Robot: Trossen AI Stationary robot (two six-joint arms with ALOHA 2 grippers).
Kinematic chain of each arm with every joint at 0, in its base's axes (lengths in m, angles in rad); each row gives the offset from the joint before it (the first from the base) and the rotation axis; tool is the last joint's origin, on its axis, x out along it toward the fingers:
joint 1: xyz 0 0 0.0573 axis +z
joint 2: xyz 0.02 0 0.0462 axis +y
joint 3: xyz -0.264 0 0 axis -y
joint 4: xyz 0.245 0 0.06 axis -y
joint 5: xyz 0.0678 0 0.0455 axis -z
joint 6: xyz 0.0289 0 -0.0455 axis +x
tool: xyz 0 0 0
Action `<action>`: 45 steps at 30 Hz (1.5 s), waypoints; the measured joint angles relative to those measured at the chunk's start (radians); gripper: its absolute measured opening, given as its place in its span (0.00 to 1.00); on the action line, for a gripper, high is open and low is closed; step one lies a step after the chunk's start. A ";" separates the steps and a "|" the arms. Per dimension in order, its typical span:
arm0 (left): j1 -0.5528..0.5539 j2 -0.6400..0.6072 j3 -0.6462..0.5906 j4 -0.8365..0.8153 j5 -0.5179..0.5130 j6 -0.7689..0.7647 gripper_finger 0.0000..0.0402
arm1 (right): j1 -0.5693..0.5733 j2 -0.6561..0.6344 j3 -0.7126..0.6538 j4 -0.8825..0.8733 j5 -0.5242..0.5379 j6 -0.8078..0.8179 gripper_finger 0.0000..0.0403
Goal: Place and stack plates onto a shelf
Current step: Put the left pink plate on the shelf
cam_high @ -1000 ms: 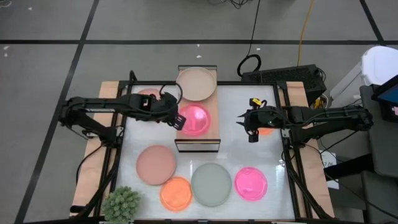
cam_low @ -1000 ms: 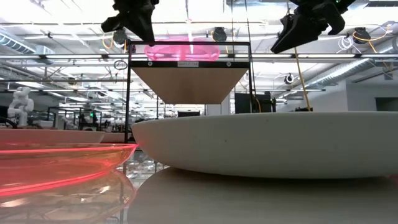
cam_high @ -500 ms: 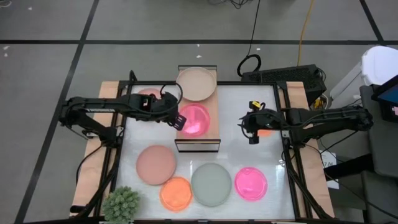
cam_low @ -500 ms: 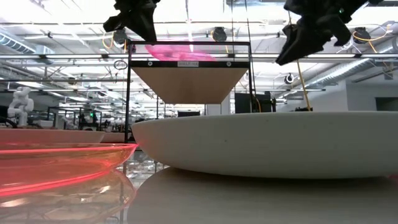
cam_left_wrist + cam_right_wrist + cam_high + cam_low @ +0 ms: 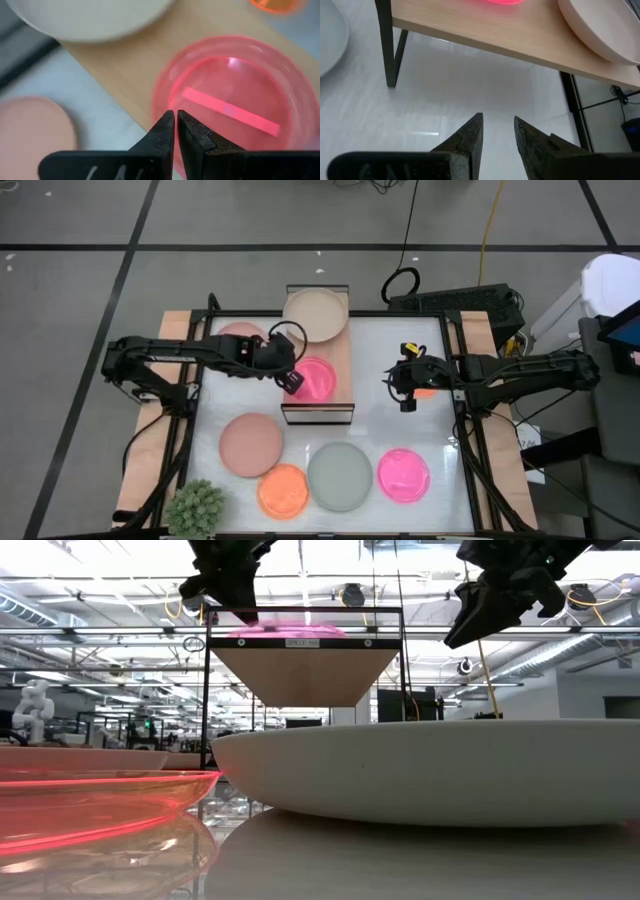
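Fingers [image 5: 175, 131] above flat pink plate [image 5: 240, 95] on shelf [image 5: 130, 70]

Bright hot-pink translucent round plate [image 5: 315, 378]: earlier tilted, raised at one edge in the left hand [image 5: 291, 382]; now lying flat on the light-wood shelf board [image 5: 343, 370]. Left hand: fingers parted a sliver, shifted slightly toward the plate's near rim, no longer gripping it.

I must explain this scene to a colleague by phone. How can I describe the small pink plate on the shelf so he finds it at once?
Find the light-wood shelf on its black frame at the table's far middle. Two plates lie on it: a large beige plate at the far end, and the small pink plate nearer. It is the only bright, translucent pink one there, just beside the left hand.
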 joint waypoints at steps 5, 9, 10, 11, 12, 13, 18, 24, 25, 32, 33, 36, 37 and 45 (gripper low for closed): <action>-0.042 -0.046 0.001 0.024 -0.096 0.062 0.07 | 0.000 0.000 0.000 -0.002 0.000 0.000 0.23; -0.122 -0.064 0.001 0.004 -0.137 0.178 0.07 | 0.000 0.000 0.000 -0.011 0.000 0.011 0.23; -0.152 -0.068 0.001 -0.012 -0.153 0.227 0.07 | 0.000 0.000 0.000 -0.016 -0.001 0.016 0.23; -0.182 -0.069 0.001 -0.027 -0.169 0.276 0.07 | 0.000 0.000 0.000 -0.022 -0.001 0.020 0.23; -0.209 -0.071 0.001 -0.040 -0.179 0.324 0.07 | 0.000 0.000 0.000 -0.022 -0.002 0.024 0.23; -0.235 -0.071 0.001 -0.059 -0.184 0.365 0.07 | 0.000 0.000 0.000 -0.026 -0.004 0.026 0.23; -0.324 -0.071 -0.036 -0.170 -0.272 0.352 0.07 | 0.000 0.000 0.000 -0.038 -0.055 0.043 0.23; -0.335 -0.071 -0.188 -0.108 -0.273 0.310 0.06 | 0.000 0.000 0.000 -0.034 -0.078 0.056 0.23; -0.330 -0.070 -0.217 -0.076 -0.264 0.323 0.06 | 0.000 0.000 0.000 -0.031 -0.078 0.060 0.23; -0.263 -0.128 -0.354 0.128 -0.193 0.425 0.06 | 0.000 0.000 0.000 -0.028 -0.079 0.075 0.23; -0.249 -0.138 -0.371 0.157 -0.163 0.446 0.06 | 0.000 0.000 0.000 -0.027 -0.078 0.073 0.23; -0.213 -0.159 -0.397 0.233 -0.108 0.487 0.06 | 0.000 0.000 0.000 -0.025 -0.078 0.062 0.23; -0.202 -0.162 -0.401 0.225 -0.101 0.490 0.06 | 0.000 0.000 0.000 -0.025 -0.078 0.058 0.23; -0.161 -0.161 -0.402 0.331 -0.019 0.558 0.06 | 0.000 0.000 0.000 -0.022 -0.078 0.049 0.23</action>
